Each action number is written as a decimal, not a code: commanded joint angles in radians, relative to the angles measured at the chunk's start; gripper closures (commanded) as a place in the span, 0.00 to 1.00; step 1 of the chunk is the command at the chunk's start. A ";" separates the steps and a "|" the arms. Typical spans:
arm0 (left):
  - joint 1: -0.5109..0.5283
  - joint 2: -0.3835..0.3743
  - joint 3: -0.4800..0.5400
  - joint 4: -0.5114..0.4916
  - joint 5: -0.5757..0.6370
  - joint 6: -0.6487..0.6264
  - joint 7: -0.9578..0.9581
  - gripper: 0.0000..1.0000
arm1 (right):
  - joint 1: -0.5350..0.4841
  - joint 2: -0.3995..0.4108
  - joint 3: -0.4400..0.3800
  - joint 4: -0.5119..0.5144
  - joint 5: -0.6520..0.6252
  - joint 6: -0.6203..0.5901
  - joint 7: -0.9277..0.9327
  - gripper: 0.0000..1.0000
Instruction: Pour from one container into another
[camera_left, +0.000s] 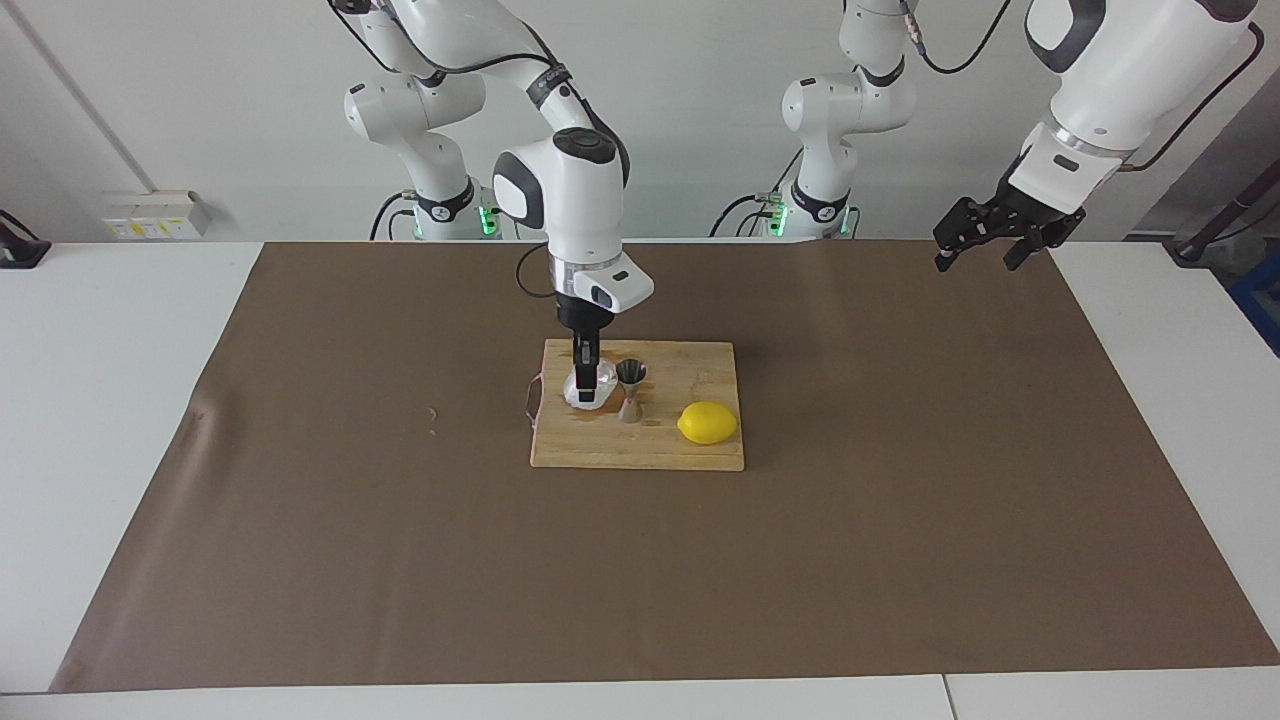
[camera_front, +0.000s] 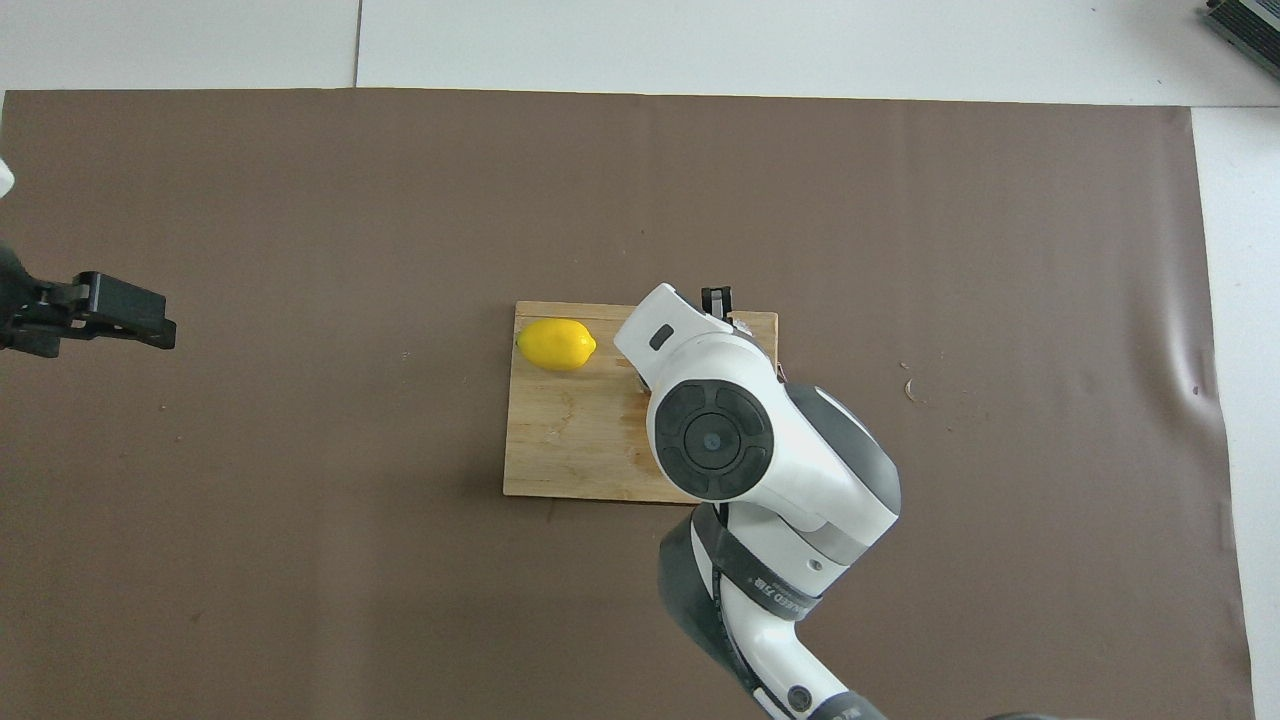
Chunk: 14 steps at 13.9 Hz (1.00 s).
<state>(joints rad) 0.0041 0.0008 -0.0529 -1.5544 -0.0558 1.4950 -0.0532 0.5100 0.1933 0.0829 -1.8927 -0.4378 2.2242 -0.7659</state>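
Observation:
A small clear cup (camera_left: 588, 390) stands upright low over the wooden board (camera_left: 690, 455), close beside the steel jigger (camera_left: 630, 391) on the right arm's side of it. My right gripper (camera_left: 586, 378) comes down at a tilt and is shut on the cup's rim. Whether the cup's base rests on the board I cannot tell. In the overhead view the right arm (camera_front: 712, 440) hides both cup and jigger. My left gripper (camera_left: 990, 240) (camera_front: 110, 312) waits open, high over the brown paper at the left arm's end.
A yellow lemon (camera_left: 707, 422) (camera_front: 556, 344) lies on the board (camera_front: 560, 440) beside the jigger, toward the left arm's end. Brown paper (camera_left: 900, 500) covers the table. A few small scraps (camera_front: 910, 386) lie on the paper toward the right arm's end.

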 joint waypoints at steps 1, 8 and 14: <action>-0.006 -0.030 0.018 -0.038 0.011 0.005 0.012 0.00 | 0.028 -0.014 0.000 0.009 -0.041 -0.063 0.034 1.00; 0.027 -0.036 -0.015 -0.047 0.010 0.005 0.013 0.00 | 0.058 0.001 0.001 0.079 -0.076 -0.121 0.157 1.00; 0.020 -0.038 -0.015 -0.050 0.010 0.004 0.003 0.00 | 0.065 0.041 0.003 0.139 -0.102 -0.175 0.154 1.00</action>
<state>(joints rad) 0.0208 -0.0020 -0.0617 -1.5646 -0.0552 1.4950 -0.0527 0.5673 0.2074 0.0825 -1.7831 -0.4958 2.0764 -0.6346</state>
